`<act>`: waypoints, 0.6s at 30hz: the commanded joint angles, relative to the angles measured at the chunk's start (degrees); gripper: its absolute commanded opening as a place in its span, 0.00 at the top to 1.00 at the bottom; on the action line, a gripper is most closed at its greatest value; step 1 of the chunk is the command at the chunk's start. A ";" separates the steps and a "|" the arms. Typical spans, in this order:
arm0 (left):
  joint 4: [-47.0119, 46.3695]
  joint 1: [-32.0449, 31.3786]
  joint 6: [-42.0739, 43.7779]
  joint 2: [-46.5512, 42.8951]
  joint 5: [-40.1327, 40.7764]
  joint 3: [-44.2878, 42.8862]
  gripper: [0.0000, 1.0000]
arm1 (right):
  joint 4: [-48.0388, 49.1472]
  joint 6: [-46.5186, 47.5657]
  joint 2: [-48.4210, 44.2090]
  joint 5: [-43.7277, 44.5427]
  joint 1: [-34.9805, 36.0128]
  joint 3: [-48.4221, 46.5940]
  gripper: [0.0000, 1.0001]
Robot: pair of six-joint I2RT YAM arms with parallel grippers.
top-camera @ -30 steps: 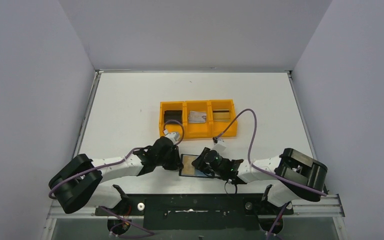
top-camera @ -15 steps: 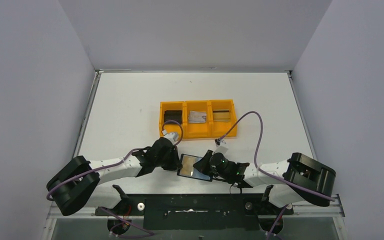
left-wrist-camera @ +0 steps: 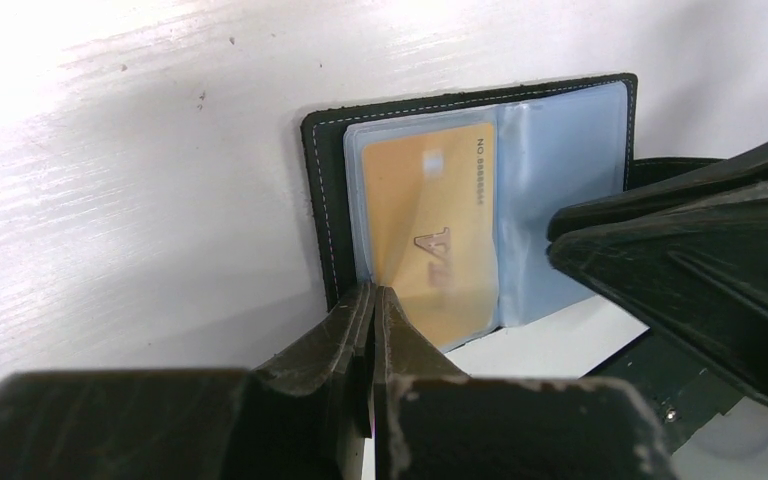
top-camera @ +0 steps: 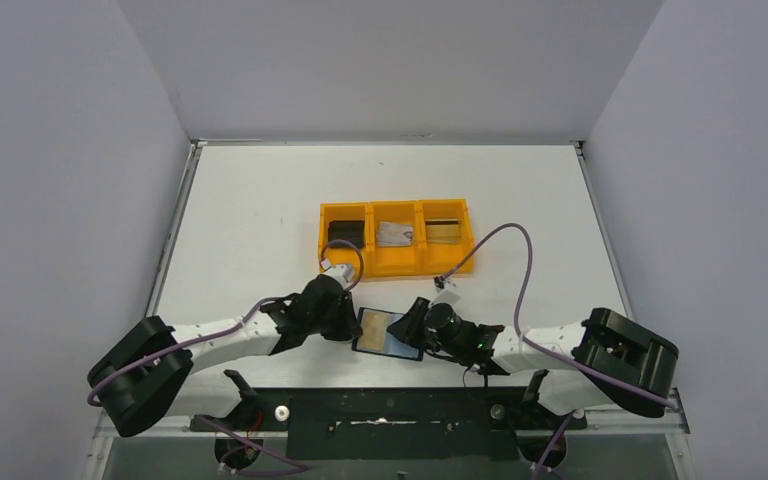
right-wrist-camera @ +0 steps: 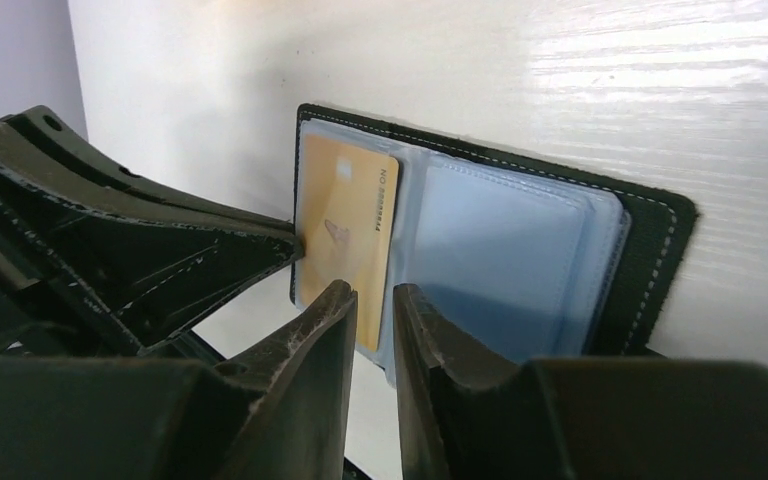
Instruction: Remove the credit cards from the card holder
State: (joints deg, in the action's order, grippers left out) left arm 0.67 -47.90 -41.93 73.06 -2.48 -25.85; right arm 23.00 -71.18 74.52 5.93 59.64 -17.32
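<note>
The black card holder [top-camera: 402, 346] lies open near the table's front edge, blue-grey pockets up. It shows in the left wrist view [left-wrist-camera: 320, 200] and the right wrist view [right-wrist-camera: 650, 260]. A gold card [left-wrist-camera: 430, 230] sits in its left pocket. My left gripper [top-camera: 353, 322] is shut, its tip [left-wrist-camera: 373, 292] at the holder's left edge. My right gripper [top-camera: 407, 326] hovers over the holder's right pocket, jaws a narrow gap apart, holding nothing. A silvery card [top-camera: 394, 234] and a gold card with a dark stripe [top-camera: 443, 230] lie in the orange tray [top-camera: 397, 266].
The orange three-compartment tray stands just behind both grippers, with a chunky black block [top-camera: 345, 232] in its left compartment. The black base rail [top-camera: 390, 410] runs along the table's front edge, close to the holder. White walls enclose the table.
The right arm has shifted slightly rightward and its gripper has risen a little. The holder has shifted slightly and tilted. The left gripper has barely moved.
</note>
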 commanded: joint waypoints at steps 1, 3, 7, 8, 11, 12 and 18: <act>-0.78 0.09 -2.27 -2.52 -0.40 0.61 1.00 | 0.67 1.38 4.18 -1.09 0.81 -5.30 0.76; -2.27 0.11 -3.25 -3.21 -1.07 1.77 1.00 | -1.11 2.16 6.03 -1.00 1.60 -7.43 0.73; -3.48 0.09 -4.03 -3.88 -1.41 2.81 1.00 | -5.72 2.34 9.48 -0.13 2.22 -10.60 0.71; -3.46 0.09 -4.05 -3.96 -1.39 2.82 1.00 | -7.68 1.95 9.91 0.62 2.40 -11.35 0.71; -3.89 0.12 -4.50 -3.97 -1.31 3.35 1.00 | -11.39 1.65 10.33 2.97 3.18 -12.84 0.69; -4.04 0.09 -4.76 -4.05 -1.30 3.69 1.00 | -12.07 1.70 10.22 3.43 3.47 -13.17 0.68; -2.48 0.17 -5.60 -5.53 1.56 4.55 0.86 | -20.53 4.67 10.32 7.06 5.00 -18.52 0.64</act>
State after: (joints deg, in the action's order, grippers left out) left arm -0.80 -47.90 -46.57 69.49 -3.20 -21.71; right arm 9.63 -69.17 84.75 8.14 63.51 -31.38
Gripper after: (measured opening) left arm 0.083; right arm 0.343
